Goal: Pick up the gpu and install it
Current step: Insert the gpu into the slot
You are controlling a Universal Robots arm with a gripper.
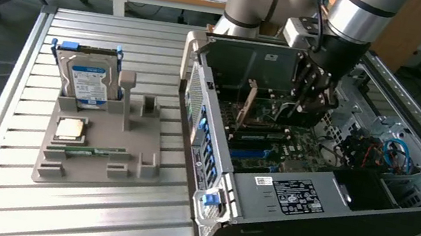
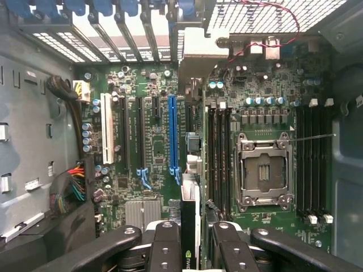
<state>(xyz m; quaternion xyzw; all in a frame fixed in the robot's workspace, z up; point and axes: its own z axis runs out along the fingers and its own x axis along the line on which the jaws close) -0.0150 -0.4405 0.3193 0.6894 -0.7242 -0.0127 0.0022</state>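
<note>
The gpu (image 2: 190, 207) shows edge-on in the wrist view, a thin dark card with a green logo near my fingers. My gripper (image 2: 191, 243) is shut on it, one black finger on each face. The card hangs over the motherboard (image 2: 147, 147), in line between the long blue slot (image 2: 172, 133) and the black memory slots (image 2: 218, 153). Whether its edge touches a slot I cannot tell. In the exterior view my gripper (image 1: 307, 102) reaches down into the open computer case (image 1: 310, 194), low over the board, with the gpu (image 1: 285, 112) under it.
A grey fixture (image 1: 103, 138) at the exterior view's left carries a hard drive (image 1: 89, 80), a processor chip (image 1: 70, 128) and a green memory stick (image 1: 88, 151). The empty processor socket (image 2: 264, 170) lies beside the memory slots. Cable bundles (image 2: 71, 190) and case walls stand well away from the card.
</note>
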